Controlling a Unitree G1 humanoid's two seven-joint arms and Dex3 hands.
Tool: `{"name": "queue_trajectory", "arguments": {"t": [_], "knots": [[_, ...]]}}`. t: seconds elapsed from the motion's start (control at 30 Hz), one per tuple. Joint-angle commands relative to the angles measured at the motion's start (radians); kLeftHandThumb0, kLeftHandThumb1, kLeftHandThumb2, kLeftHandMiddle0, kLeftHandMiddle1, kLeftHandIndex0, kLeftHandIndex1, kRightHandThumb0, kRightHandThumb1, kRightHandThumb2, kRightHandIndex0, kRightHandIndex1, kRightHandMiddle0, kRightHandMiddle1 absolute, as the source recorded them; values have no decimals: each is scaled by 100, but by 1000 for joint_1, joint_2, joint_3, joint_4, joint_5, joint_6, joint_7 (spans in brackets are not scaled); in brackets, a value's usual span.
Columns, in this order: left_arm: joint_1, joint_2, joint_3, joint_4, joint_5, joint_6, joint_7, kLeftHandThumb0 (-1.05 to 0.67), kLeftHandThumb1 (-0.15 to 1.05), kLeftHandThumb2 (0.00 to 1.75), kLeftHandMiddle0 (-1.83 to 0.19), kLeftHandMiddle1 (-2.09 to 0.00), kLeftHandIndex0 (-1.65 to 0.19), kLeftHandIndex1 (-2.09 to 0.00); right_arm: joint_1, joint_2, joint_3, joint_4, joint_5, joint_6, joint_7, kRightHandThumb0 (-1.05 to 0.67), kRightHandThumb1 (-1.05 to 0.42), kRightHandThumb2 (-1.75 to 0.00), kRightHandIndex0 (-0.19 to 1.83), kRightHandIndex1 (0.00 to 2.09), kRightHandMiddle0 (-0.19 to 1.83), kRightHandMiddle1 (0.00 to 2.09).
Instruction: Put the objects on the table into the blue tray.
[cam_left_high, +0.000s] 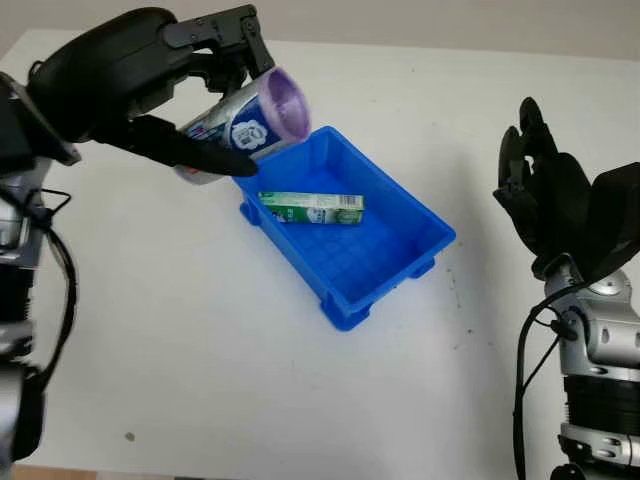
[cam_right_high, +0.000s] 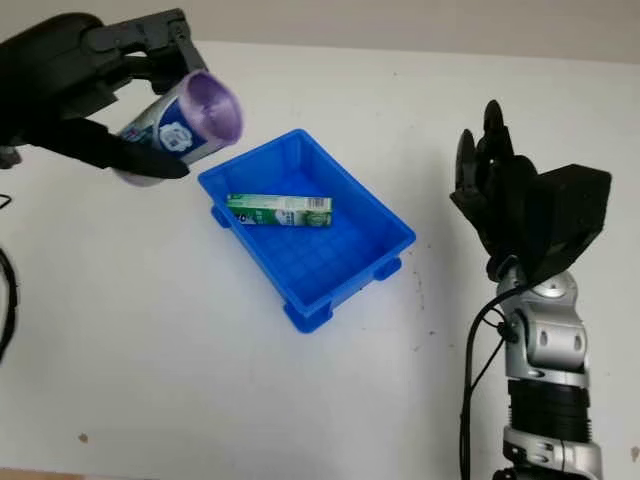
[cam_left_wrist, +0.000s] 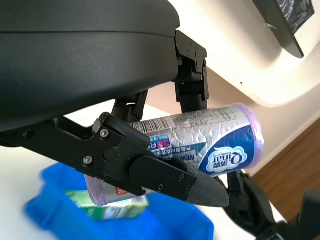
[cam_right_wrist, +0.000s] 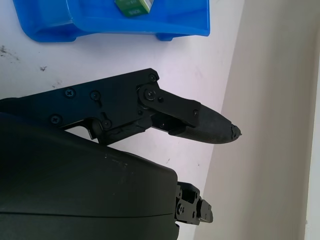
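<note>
The left hand (cam_left_high: 215, 95) grips a purple roll (cam_left_high: 250, 118) tilted over the blue tray's (cam_left_high: 420, 215) far corner; a green box (cam_left_high: 311, 208) lies inside; the right hand (cam_left_high: 545, 190), open, is near the worktop's (cam_left_high: 200, 340) right edge.

Bright, even overhead light on the white table (cam_left_high: 250, 380); shadows are soft and faint. Blue tray (cam_left_high: 420, 240) throws slight shade along its near edge.

Left hand (cam_left_high: 215, 95) raised above the white bench (cam_left_high: 200, 330), black fingers (cam_left_high: 195, 150) curled around a purple-capped cylindrical roll in printed white-and-blue wrap (cam_left_high: 250, 120), tilted with the purple end uppermost. Right hand (cam_right_high: 500, 190) open, held upright at the right side, well apart from the left, silver-jointed forearm below.
</note>
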Motion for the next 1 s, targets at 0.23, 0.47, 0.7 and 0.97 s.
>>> {"name": "queue_trajectory", "arguments": {"t": [0.23,0.47,0.7,0.97], "knots": [[-121,-193,-120,249,249,-269,212,-47,105,29,-93,-209,-52,-209,26,-2,-6,-32,4,4,2,-68,-105,-72,-19,0,-19,0],[-108,-224,-191,279,379,-331,285,-49,105,28,-24,-131,-4,-133,34,8,-13,-35,14,4,-10,-67,-105,-72,-19,0,-19,0],[-94,-200,-215,257,404,-314,258,-61,105,25,-9,-14,7,-48,36,5,-8,-21,3,-19,-8,-68,-105,-72,-19,0,-19,0],[-86,-174,-203,220,378,-241,217,-73,105,29,8,-3,17,-26,28,3,-7,-3,5,-29,2,-68,-105,-71,-19,0,-19,0]]}}
